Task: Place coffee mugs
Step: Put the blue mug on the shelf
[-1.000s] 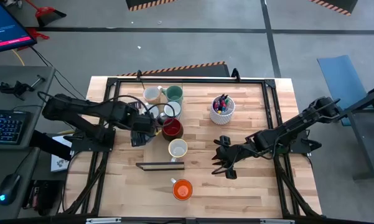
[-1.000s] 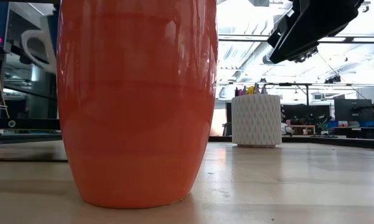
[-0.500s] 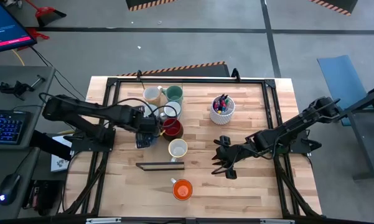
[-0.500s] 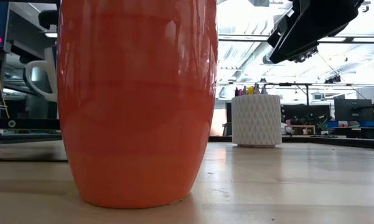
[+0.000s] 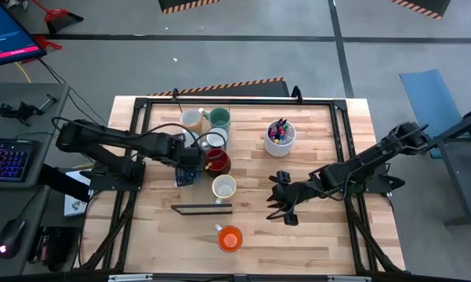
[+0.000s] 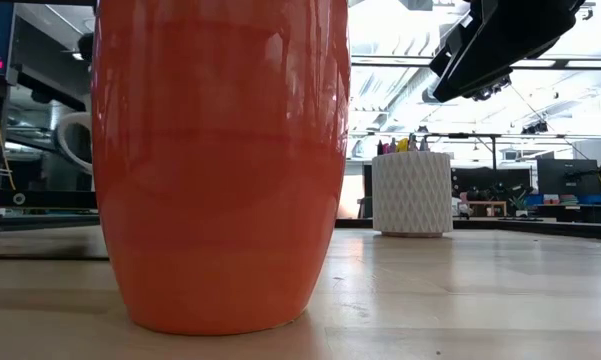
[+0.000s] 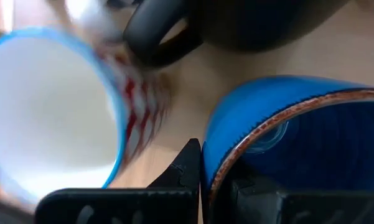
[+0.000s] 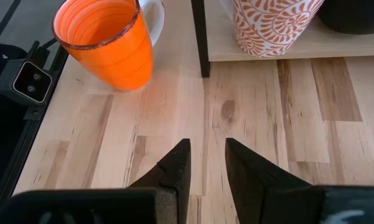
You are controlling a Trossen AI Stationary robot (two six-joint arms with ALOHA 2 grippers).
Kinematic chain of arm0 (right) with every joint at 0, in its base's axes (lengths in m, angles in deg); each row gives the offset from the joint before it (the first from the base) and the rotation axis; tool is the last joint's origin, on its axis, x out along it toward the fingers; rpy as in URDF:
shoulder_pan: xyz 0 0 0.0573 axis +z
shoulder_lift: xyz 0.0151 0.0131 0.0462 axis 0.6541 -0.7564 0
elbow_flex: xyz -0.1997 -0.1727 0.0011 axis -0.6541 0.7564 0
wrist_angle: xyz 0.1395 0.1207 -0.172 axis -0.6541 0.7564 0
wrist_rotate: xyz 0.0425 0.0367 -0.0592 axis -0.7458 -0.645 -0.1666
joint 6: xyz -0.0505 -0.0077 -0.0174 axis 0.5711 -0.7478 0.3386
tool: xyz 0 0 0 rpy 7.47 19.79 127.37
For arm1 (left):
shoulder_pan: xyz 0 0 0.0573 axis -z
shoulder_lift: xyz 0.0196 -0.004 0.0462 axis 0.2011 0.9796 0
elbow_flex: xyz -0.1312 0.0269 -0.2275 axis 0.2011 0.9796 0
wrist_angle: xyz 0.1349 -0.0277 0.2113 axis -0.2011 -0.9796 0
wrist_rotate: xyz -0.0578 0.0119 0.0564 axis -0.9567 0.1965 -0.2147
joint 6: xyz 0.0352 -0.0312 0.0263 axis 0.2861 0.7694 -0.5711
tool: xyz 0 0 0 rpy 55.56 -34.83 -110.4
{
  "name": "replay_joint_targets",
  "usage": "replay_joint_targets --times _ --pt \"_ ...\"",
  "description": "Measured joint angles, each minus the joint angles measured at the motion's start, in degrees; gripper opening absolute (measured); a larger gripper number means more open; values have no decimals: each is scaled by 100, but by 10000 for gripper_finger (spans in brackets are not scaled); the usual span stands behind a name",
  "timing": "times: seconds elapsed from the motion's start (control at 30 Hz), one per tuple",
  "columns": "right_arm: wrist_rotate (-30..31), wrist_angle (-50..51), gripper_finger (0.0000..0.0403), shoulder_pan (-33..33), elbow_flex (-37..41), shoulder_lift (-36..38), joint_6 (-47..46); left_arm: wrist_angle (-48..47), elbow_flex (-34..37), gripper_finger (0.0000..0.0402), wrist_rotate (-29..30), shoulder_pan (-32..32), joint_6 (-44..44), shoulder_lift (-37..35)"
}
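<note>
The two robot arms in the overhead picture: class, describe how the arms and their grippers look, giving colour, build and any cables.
Both arms are black and jointed, built of slim links with bulkier joints. The left gripper and the right gripper are equally dark, each with two tapered black fingers. Thin dark cables run along the left arm. No markings are readable.

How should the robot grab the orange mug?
Best guess: from straight above, one finger inside the orange mug, one outside, pinching the rim. It stands upright with its mouth open and bare table around it. The right gripper, open and empty, is nearer.
</note>
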Motion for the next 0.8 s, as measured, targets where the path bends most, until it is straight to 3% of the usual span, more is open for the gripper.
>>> replay_joint_targets --times 0.8 --pt "1 48 80 2 0 0 0 138 -11 75 -13 -188 -93 122"
